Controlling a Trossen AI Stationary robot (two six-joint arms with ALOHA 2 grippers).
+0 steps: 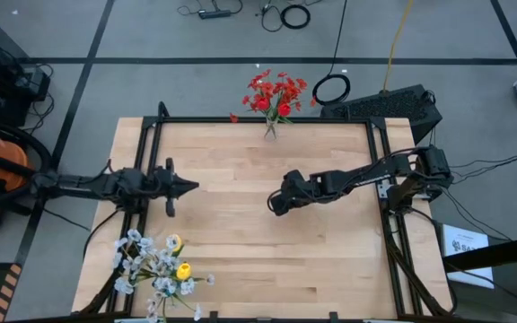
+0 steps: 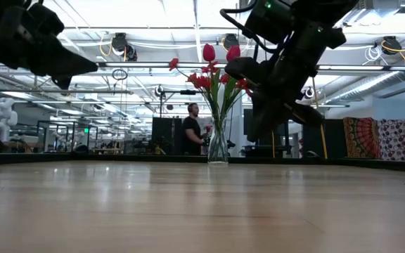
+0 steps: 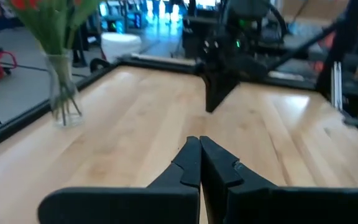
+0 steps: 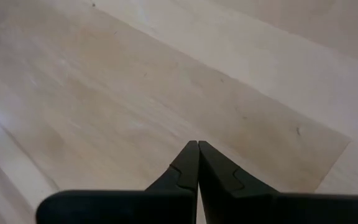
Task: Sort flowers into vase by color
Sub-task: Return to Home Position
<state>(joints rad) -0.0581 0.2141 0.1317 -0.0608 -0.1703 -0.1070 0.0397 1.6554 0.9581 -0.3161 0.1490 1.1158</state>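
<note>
The red artificial flowers on long green stems [image 1: 275, 92] are gathered in a clear glass vase [image 2: 218, 146] at the far edge of the pale wooden table [image 1: 240, 242], about midway along it. The stems are held upright and fanned out by the vase's narrow body, so the red heads are spread above the rim, and a tulip or two is raised above the rest. The sprays of small white blossoms [image 1: 142, 265] and the yellow tulips [image 1: 183, 269] are bunched together at the near left corner of the table, well apart from the red ones. What holds them is hidden under the blossoms in the high view. No loose flower is seen on the boards, so the sorting is judged to be done, with the colours kept at separate places on the table.

The left gripper [image 1: 193, 187] is held over the left side of the table and pointed toward its centre. Its fingers are pressed together with nothing between them. The right gripper [image 1: 273, 207] is hung above bare wood near the middle of the table, and its fingers are likewise closed on nothing. Both are kept clear of the flowers, which suits a return to the rest pose. That return is judged unfinished for the right arm, since it is stretched out over the middle of the table. A person [image 2: 191, 130] is seen in the room well beyond the table.
</note>
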